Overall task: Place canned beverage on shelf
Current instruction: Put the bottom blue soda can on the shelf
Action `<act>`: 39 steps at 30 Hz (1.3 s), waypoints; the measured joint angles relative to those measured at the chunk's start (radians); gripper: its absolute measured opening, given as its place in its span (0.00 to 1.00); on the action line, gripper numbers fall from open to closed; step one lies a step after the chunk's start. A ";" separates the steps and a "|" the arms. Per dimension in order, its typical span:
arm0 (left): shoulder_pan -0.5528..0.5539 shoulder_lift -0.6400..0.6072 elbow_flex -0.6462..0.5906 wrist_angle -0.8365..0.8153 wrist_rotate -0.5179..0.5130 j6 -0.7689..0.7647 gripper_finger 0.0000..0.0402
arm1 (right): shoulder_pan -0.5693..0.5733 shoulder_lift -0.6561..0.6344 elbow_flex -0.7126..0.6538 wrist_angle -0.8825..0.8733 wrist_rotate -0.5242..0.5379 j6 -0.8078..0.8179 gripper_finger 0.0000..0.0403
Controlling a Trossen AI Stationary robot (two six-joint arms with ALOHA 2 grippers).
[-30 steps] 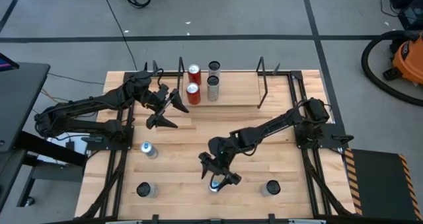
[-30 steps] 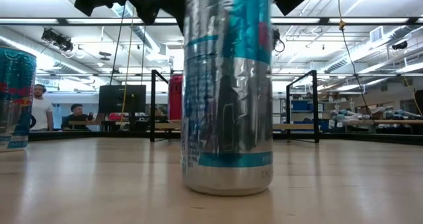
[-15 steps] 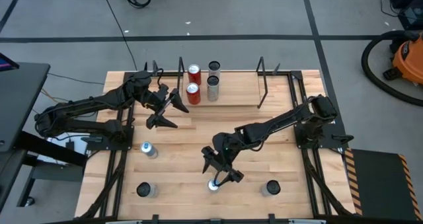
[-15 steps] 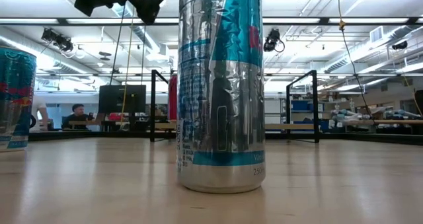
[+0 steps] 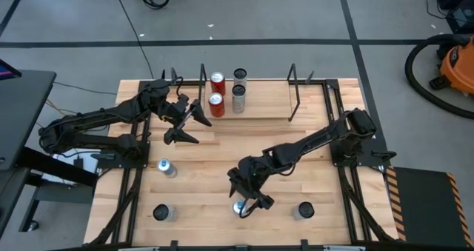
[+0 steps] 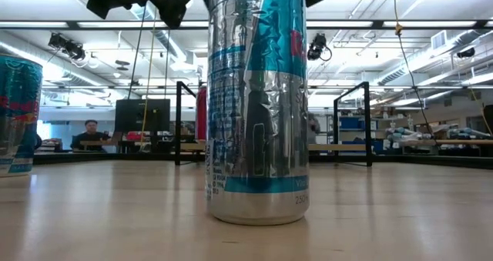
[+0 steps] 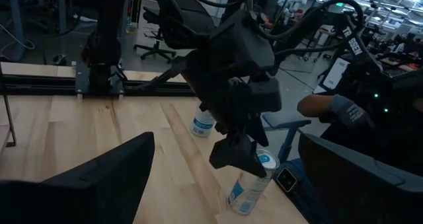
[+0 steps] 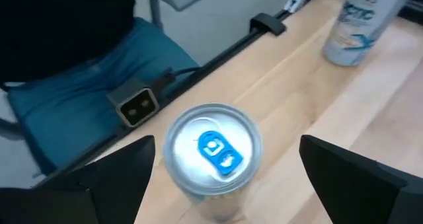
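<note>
Four cans [image 5: 217, 83] on shelf [image 5: 266, 103], upright

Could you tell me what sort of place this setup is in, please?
Probably a robotics lab or workshop: an open hall with ceiling strip lights, a person at a monitor behind the table, and an orange shop vacuum on the floor.
</note>
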 joint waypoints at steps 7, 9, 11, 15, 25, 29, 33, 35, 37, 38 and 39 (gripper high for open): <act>0.000 0.000 0.000 0.000 0.000 0.000 0.94 | 0.010 0.031 -0.002 0.002 0.047 0.001 0.95; 0.000 0.000 0.000 0.000 0.000 0.000 0.94 | 0.010 0.033 -0.002 0.000 0.048 0.003 0.95; 0.000 0.000 0.000 0.000 0.000 0.001 0.94 | 0.013 0.032 -0.002 0.007 0.055 0.003 0.94; 0.000 0.000 0.000 0.000 0.000 0.000 0.94 | 0.023 0.032 -0.002 0.007 0.067 0.000 0.88; 0.000 0.000 0.000 0.000 0.000 0.000 0.94 | 0.026 0.031 -0.002 0.005 0.090 0.020 0.59; 0.000 0.000 0.000 0.000 0.000 0.000 0.94 | 0.024 0.031 -0.002 0.008 0.098 0.034 0.57; 0.000 0.000 0.000 0.000 0.000 0.000 0.94 | 0.016 0.027 -0.002 0.007 0.116 0.039 0.57; 0.000 0.000 0.000 0.000 0.000 0.000 0.94 | 0.010 0.015 -0.002 -0.005 0.148 0.036 0.57; 0.000 0.000 0.000 -0.001 0.000 0.000 0.94 | -0.003 -0.004 -0.002 -0.022 0.175 0.034 0.58; 0.000 0.000 0.000 -0.001 0.000 0.000 0.94 | -0.009 -0.017 0.003 -0.043 0.186 0.031 0.58; 0.000 0.000 0.000 -0.003 0.000 -0.002 0.94 | -0.017 -0.031 0.014 -0.075 0.199 0.025 0.59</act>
